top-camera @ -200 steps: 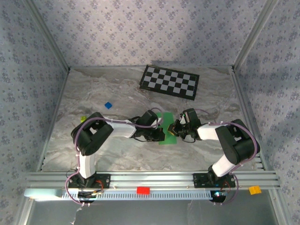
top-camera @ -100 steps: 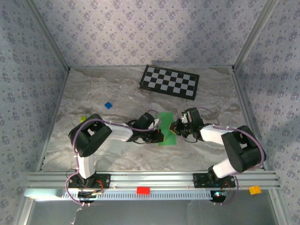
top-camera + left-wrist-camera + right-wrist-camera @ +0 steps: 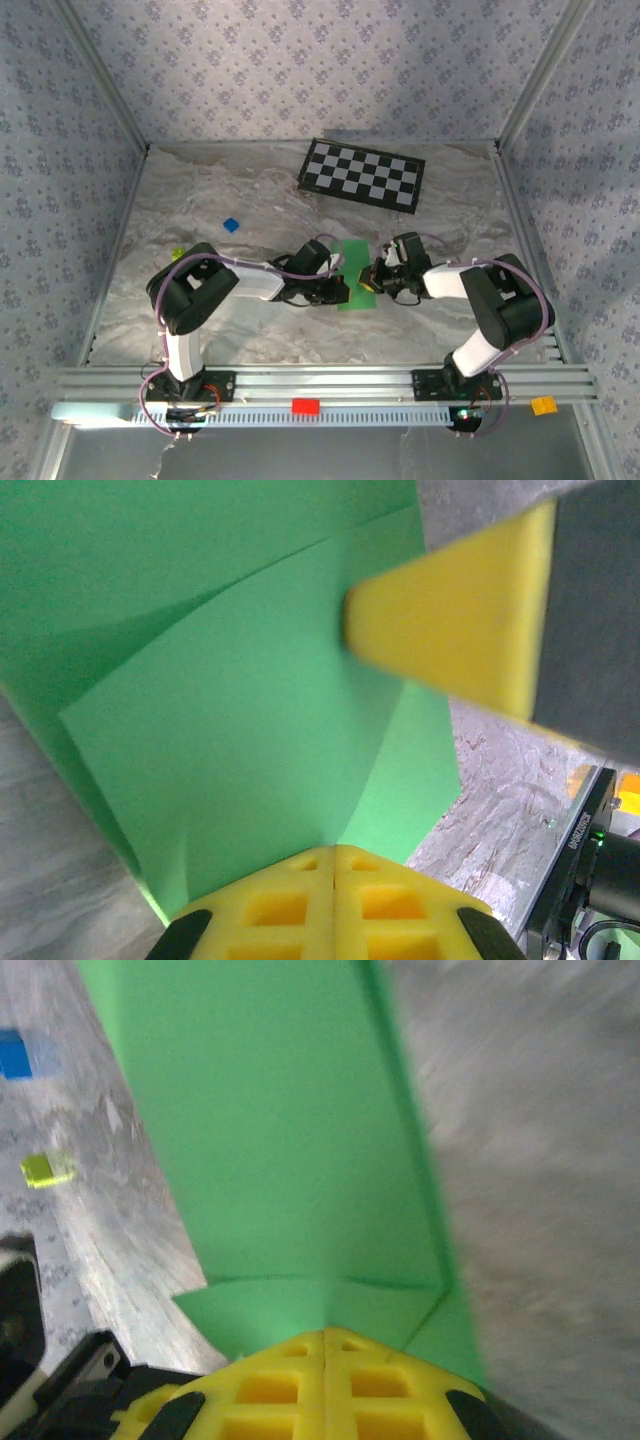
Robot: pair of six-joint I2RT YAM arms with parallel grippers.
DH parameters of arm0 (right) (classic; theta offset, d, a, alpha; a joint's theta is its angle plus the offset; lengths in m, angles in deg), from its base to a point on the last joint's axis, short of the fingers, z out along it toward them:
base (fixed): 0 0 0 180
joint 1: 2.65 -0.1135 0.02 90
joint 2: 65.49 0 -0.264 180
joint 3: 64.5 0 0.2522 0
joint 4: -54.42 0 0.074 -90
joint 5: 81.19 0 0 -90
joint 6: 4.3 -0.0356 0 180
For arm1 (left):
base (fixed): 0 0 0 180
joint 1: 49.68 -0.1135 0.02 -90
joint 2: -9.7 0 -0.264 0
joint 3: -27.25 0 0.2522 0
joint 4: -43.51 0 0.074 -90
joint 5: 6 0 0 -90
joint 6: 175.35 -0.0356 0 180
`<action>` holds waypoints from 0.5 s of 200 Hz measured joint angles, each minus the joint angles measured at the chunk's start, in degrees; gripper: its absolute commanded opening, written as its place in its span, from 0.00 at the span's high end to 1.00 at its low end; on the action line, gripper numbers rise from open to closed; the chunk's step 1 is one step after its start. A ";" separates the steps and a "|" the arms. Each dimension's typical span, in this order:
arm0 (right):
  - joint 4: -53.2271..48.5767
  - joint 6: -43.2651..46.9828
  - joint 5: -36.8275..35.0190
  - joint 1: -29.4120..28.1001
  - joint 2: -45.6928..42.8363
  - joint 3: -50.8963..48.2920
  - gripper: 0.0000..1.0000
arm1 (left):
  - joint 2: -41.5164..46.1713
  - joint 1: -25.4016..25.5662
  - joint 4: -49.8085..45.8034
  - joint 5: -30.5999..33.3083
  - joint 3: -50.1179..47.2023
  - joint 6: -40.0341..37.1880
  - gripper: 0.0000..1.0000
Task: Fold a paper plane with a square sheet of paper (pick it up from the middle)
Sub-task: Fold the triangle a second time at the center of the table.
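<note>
Since half a second ago the right arm's elbow has swung back in from the right side, while the green sheet (image 3: 352, 262) has kept its place near the middle of the table (image 3: 200, 190) (a marbled grey top). From above, the sheet reads as a narrow upright strip, with the two tools meeting over its near part.

The left gripper (image 3: 333, 868) has its yellow fingers pressed together with no gap, and they pinch the sheet's edge: a crease slants up to the right from the seam between them, and the paper rises from there in two slanted flaps. One yellow fingertip (image 3: 450, 630) of the other tool hangs close above that paper on the upper right.

The right gripper (image 3: 325, 1348) is likewise closed tight but only presses on the sheet, with small folds meeting at its tips and a long raised fold running away along the right edge.

A checkerboard (image 3: 362, 173) lies well apart at the far side. A small blue block (image 3: 231, 225) and a tiny yellow-green block (image 3: 177, 254) sit to the left, clear of the paper.
</note>
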 measured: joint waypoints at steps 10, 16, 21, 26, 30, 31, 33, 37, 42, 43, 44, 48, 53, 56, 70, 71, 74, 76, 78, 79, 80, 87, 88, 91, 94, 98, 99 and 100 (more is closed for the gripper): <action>-0.50 0.00 -0.17 1.44 -0.04 0.20 0.99 | 0.00 0.00 0.00 -0.02 0.00 0.00 1.00; -0.83 0.02 -0.28 2.29 -0.13 0.33 0.99 | -0.02 0.00 0.02 -0.02 0.00 0.00 1.00; -1.20 0.02 -0.46 3.02 -0.17 0.48 0.98 | -0.02 0.00 0.02 -0.02 0.00 0.00 1.00; -1.46 0.00 -0.63 3.54 -0.22 0.61 0.98 | -0.02 0.00 0.02 0.00 0.00 0.00 1.00; -1.70 0.02 -0.81 4.11 -0.24 0.74 0.98 | -0.02 0.00 0.02 -0.02 0.00 0.00 1.00; -1.75 0.02 -0.85 4.17 -0.24 0.76 0.98 | -0.02 0.00 0.02 -0.02 0.00 0.00 1.00; -1.81 0.02 -0.90 4.44 -0.26 0.85 0.98 | -0.02 0.00 0.02 -0.02 0.00 0.00 1.00; -2.01 0.02 -1.07 4.92 -0.28 0.96 0.98 | -0.02 0.00 0.02 -0.02 0.00 0.00 1.00; -2.12 0.02 -1.22 5.38 -0.37 1.01 0.98 | -0.02 0.00 0.02 -0.02 0.00 0.02 1.00; -2.14 0.02 -1.27 5.42 -0.37 1.01 0.97 | -0.02 0.00 0.02 -0.02 0.00 0.00 1.00; -2.19 0.00 -1.31 5.55 -0.39 1.03 0.97 | -0.02 0.00 0.02 -0.02 0.00 0.00 1.00; -2.32 0.00 -1.46 5.79 -0.59 1.03 0.97 | -0.02 0.00 0.00 -0.04 0.00 0.02 1.00; -2.56 0.00 -1.81 5.99 -0.90 1.03 0.97 | -0.02 0.00 -0.02 -0.04 0.00 0.00 1.00; -2.73 0.00 -2.10 6.01 -1.09 1.05 0.97 | -0.02 0.00 -0.02 -0.04 0.00 0.02 1.00; -3.63 0.02 -2.91 5.75 -2.84 1.05 0.97 | -0.02 0.00 -0.02 -0.04 0.00 0.02 1.00; -3.72 0.04 -2.95 5.66 -3.06 1.05 0.97 | -0.02 0.00 -0.02 -0.04 0.00 0.02 1.00; -3.78 0.09 -3.04 5.40 -3.56 1.05 0.97 | -0.02 0.00 -0.02 -0.04 0.00 0.02 1.00; -3.89 0.15 -3.23 5.11 -3.96 1.05 0.97 | -0.02 0.00 -0.02 -0.04 0.00 0.02 1.00; -3.96 0.20 -3.28 4.96 -4.20 1.05 0.97 | -0.02 0.00 -0.02 -0.04 0.00 0.02 1.00; -4.00 0.22 -3.28 4.81 -4.46 1.07 0.97 | -0.02 0.00 -0.04 -0.04 0.00 0.02 1.00; -4.04 0.22 -3.28 4.72 -4.59 1.07 0.97 | -0.02 0.00 -0.02 -0.04 0.00 0.02 1.00; -4.46 0.44 -3.45 3.61 -5.79 1.29 0.97 | -0.02 0.00 -0.02 -0.04 0.00 0.04 1.00; -4.48 0.46 -3.48 3.48 -5.88 1.31 0.97 | -0.02 0.00 -0.02 -0.04 0.00 0.02 1.00; -4.61 0.55 -3.50 2.91 -6.34 1.49 0.97 | -0.02 0.00 -0.02 -0.04 0.00 0.04 1.00; -4.68 0.63 -3.50 2.49 -6.62 1.62 0.97 | -0.02 0.00 -0.02 -0.04 0.00 0.04 1.00; -4.74 0.66 -3.50 1.81 -6.97 1.84 0.97 | -0.02 0.00 -0.02 -0.04 0.00 0.04 1.00; -4.72 0.66 -3.50 1.73 -7.02 1.88 0.97 | -0.02 0.00 -0.02 -0.04 0.00 0.04 1.00; -4.72 0.66 -3.50 1.51 -7.08 1.95 0.97 | -0.02 0.00 -0.02 -0.04 0.00 0.04 1.00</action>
